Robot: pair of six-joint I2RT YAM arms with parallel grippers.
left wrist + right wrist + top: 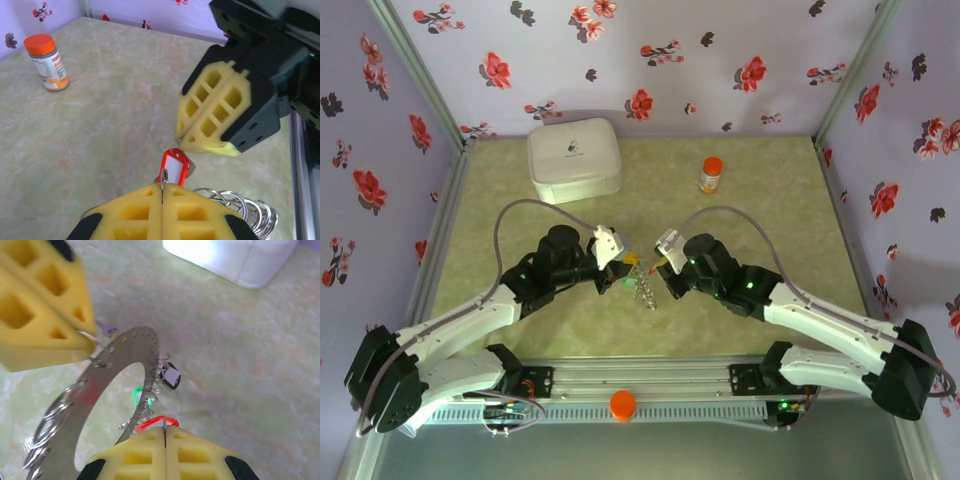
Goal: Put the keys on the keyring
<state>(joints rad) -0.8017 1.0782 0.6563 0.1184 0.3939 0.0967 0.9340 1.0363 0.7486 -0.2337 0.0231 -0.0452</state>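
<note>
Both arms reach inward, gripper tips close together over the middle of the table.
The left arm [470,325] runs from its near-left base up and to the right, and the right arm [820,320] mirrors it from the near-right base. Both wrists are turned toward the centre. The left gripper [620,272] and right gripper [660,272] face each other tip to tip, each with its yellow fingers [135,210] pressed together, jaws closed.

Keyring [127,346] cut by lower edge; red tag [156,423] half hidden.

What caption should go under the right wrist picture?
Left claw grips the keyring; right claw pinches the red key tag beside it, white box behind.
</note>
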